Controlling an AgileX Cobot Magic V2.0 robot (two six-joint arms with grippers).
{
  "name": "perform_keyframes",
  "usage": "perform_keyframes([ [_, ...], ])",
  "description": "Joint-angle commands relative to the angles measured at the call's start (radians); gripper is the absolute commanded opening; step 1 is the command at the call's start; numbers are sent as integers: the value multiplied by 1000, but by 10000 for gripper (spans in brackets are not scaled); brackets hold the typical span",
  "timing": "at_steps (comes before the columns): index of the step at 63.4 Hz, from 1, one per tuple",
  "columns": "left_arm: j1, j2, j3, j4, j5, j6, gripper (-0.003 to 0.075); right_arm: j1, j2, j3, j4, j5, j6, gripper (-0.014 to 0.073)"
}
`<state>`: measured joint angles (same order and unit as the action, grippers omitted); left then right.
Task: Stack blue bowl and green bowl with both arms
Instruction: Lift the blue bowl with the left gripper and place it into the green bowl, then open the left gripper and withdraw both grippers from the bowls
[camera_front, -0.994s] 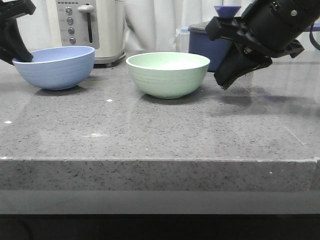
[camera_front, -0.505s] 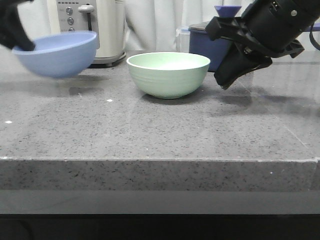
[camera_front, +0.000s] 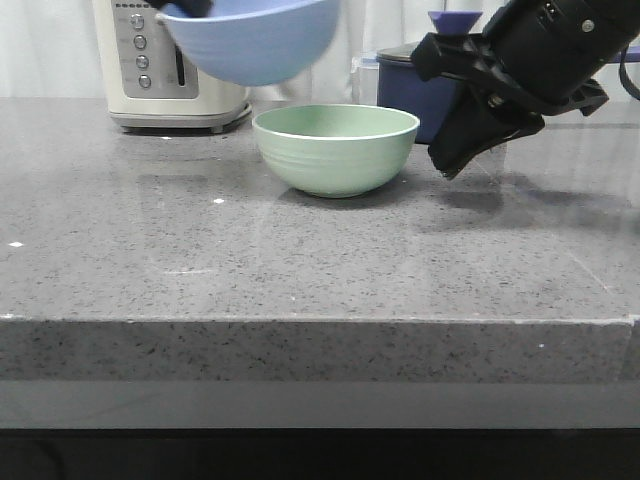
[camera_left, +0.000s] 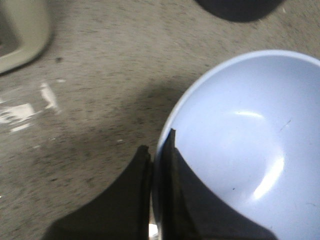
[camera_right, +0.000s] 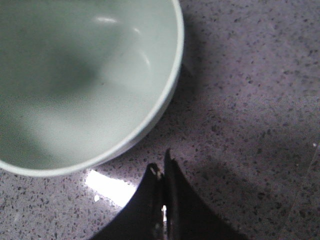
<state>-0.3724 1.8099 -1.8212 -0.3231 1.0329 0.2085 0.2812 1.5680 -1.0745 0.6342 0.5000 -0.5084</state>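
Blue bowl (camera_front: 250, 38) hangs above the table (camera_front: 300, 260), at ten o'clock from the green bowl (camera_front: 336, 148), rim pinched by the left tool (camera_left: 156, 165); right tool (camera_right: 163, 175) closed empty, beside green bowl

The blue bowl (camera_front: 252, 40) and green bowl (camera_front: 336, 148) look smooth, glossy plastic; the desk (camera_front: 300, 270) is polished, speckled grey stone, glossy with reflections.
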Motion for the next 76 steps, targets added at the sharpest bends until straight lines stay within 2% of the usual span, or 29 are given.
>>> perform_keyframes([
  [1, -53, -15, -68, 2, -35, -33, -20, 0, -38, -27, 23, -37, -8, -63],
  [16, -115, 63, -121, 15, -38, -47, -20, 0, -38, -27, 23, -38, -8, -63],
  [54, -114, 116, -126, 39, -59, -47, -11, 0, -38, -27, 23, -39, -8, -63],
  [60, -114, 116, -126, 35, -64, -47, 80, 0, -38, -27, 23, -39, -8, -63],
  [69, -114, 116, -126, 33, -64, -47, 304, 0, -38, -27, 23, -39, -8, -63],
  [73, -114, 112, -126, 30, -64, -47, 351, 0, -38, -27, 23, -39, -8, -63],
  [76, -114, 103, -126, 30, -64, -47, 357, 0, -38, -27, 23, -39, -8, -63],
])
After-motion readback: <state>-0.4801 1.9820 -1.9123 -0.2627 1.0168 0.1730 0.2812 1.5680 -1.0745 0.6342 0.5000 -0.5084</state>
